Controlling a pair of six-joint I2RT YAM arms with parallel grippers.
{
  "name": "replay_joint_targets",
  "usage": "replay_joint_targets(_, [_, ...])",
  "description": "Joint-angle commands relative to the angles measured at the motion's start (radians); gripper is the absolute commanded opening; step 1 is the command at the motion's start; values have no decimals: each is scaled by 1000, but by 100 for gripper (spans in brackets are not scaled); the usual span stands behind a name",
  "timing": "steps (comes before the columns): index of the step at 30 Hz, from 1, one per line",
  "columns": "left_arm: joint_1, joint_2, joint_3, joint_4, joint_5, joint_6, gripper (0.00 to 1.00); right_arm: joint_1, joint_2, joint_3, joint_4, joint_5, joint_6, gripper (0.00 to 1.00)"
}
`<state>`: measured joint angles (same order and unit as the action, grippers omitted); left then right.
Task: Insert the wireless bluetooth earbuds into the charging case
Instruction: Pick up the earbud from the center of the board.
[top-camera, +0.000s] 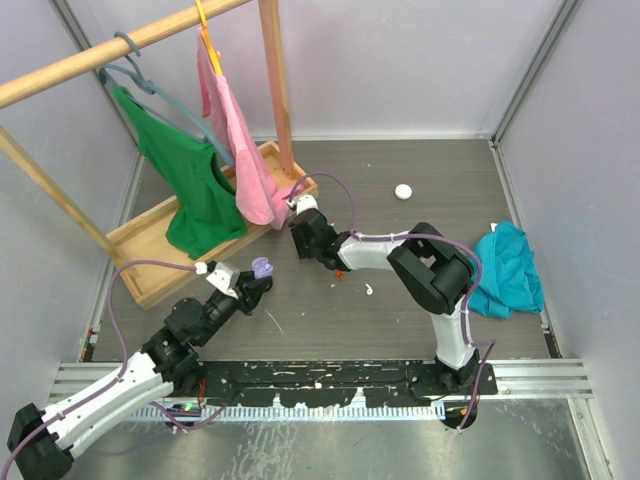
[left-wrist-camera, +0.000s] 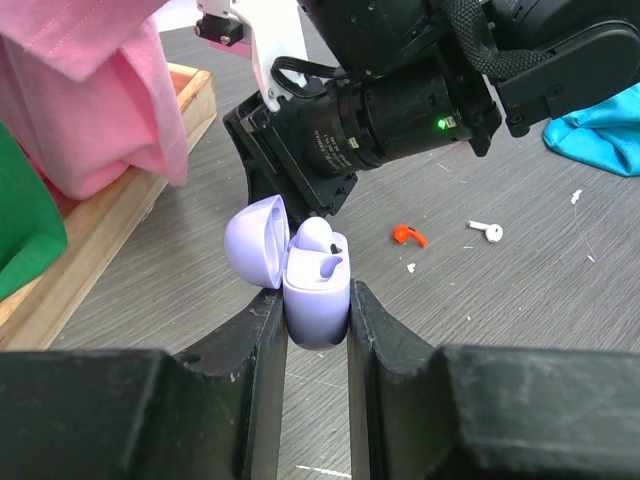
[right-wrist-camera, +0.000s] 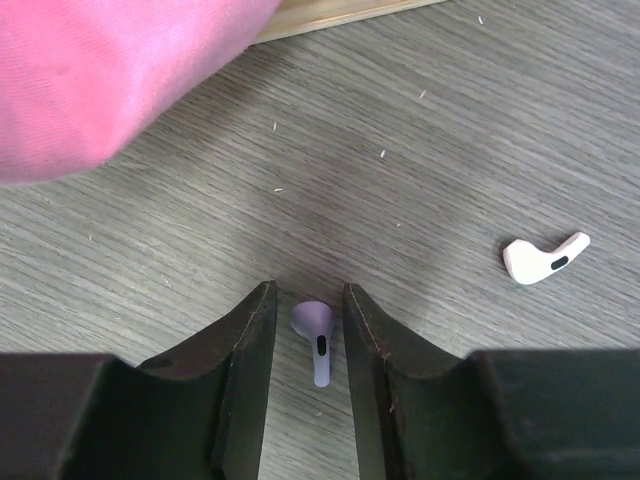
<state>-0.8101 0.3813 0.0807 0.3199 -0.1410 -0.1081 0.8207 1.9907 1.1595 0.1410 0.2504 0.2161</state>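
Grey counter (right-wrist-camera: 450, 120) carries the lilac earbud (right-wrist-camera: 316, 340) at lower centre of the right wrist view, between the narrow right pincer (right-wrist-camera: 308, 292), seemingly ungripped. Pickup step, I judge: next pinch, lift, carry to the open case (left-wrist-camera: 318, 312) the left pincer (left-wrist-camera: 315, 293) clamps.

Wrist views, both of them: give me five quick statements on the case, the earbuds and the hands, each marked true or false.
1. The lilac charging case, gripped by the left hand, has its lid open. True.
2. The case holds no earbud. False: a seated lilac earbud rests in it.
3. The right hand straddles a loose lilac earbud lying on the table. True.
4. The white earbud is held in the right hand. False: it lies on the table, apart from that hand.
5. A red earbud lies on the table beyond the case. True.
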Motion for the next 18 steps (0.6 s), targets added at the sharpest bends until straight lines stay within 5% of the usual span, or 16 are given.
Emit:
replay_joint_targets(1, [0, -5, 7, 27, -17, 12, 0, 1, 12, 48, -19, 39, 34, 37])
replay_joint_targets(18, [-1, 66, 8, 100, 8, -1, 0, 2, -104, -50, -192, -11, 46, 25])
